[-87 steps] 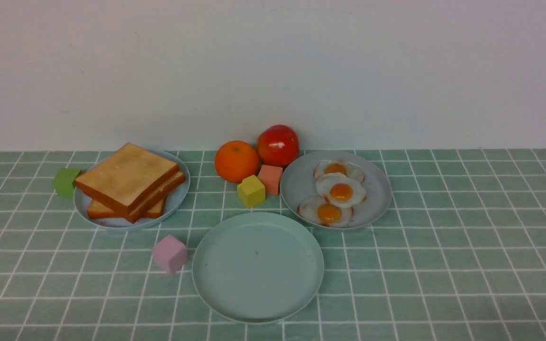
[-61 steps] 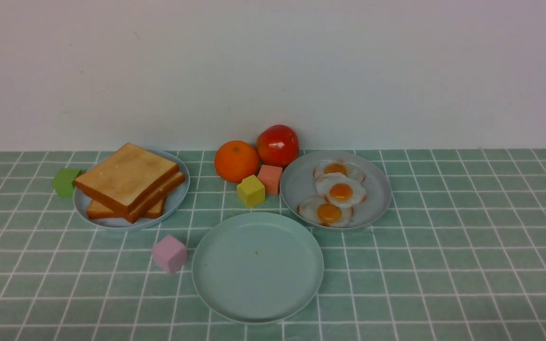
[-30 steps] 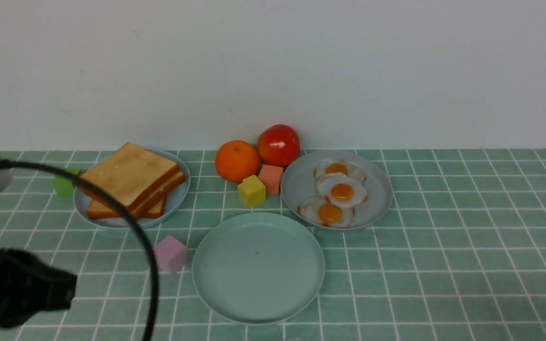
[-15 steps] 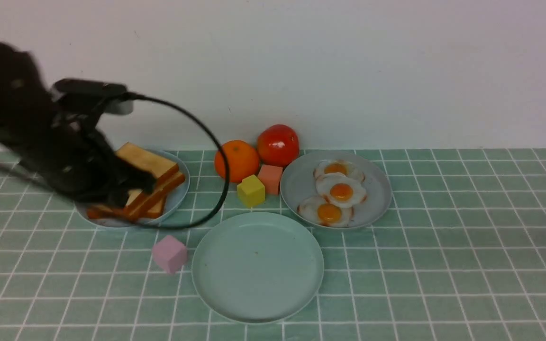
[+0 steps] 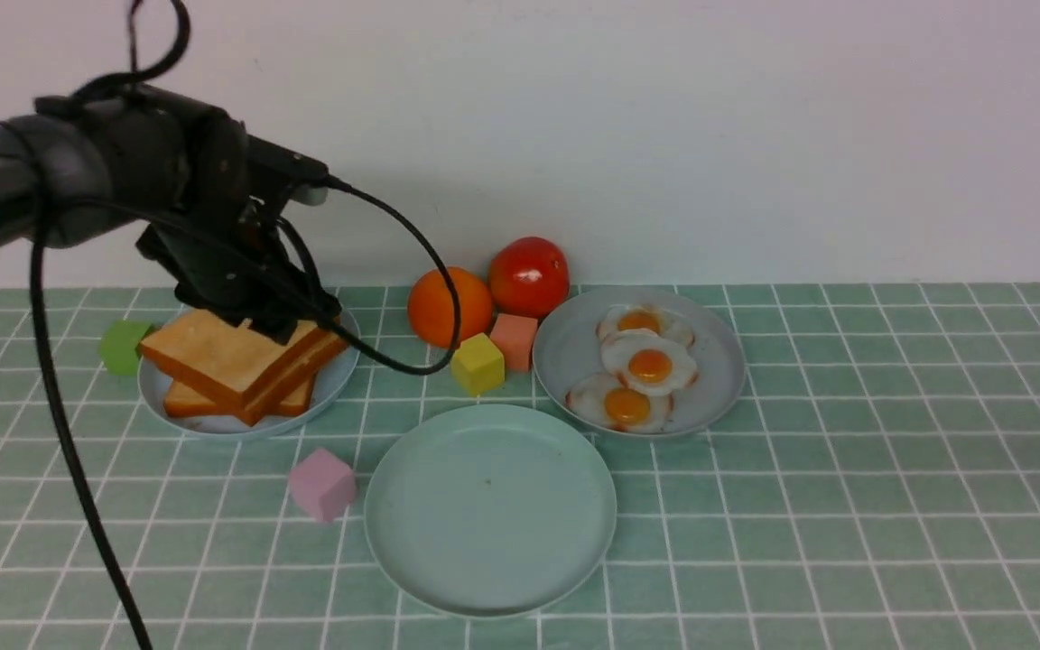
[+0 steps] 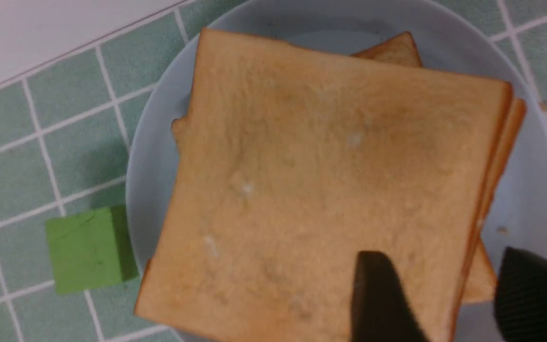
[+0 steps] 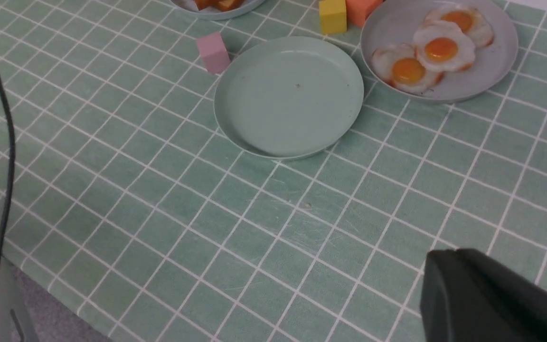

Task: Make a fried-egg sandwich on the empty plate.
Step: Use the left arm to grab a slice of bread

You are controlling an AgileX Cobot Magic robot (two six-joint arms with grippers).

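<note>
The left pincer [image 6: 440,266] hangs low over the stack of square golden-brown toast slices [image 5: 231,361]. Its jaws stand apart: in the left wrist view one finger is over the top slice's face and the other is out past its crust edge, so that edge sits in the gap. Nothing is clamped yet. The stack rests on a round light-blue plate [image 5: 339,381], with a small green cube [image 5: 123,347] just beside the plate's rim.

From that plate, the round pale mint-green empty plate [image 5: 484,560] lies at about 4 o'clock on the green tiled tabletop [image 5: 845,506], bare and waiting. A pink cube [image 5: 323,485] sits just beside it at 9 o'clock. At about 1 o'clock from the mint plate is a bluish-grey plate [image 5: 720,361] holding three white, orange-yolked fried eggs [image 5: 650,365].

Of the right pincer [image 7: 492,299] only a dark part shows in its own wrist view, well back from the plates. Its jaws are together.

The step in hand looks like the first one, picking up the bottom slice of the sandwich. The next move calls for closing on the top slice's edge alone, lifting it flat and carrying it clear of the pink cube.
</note>
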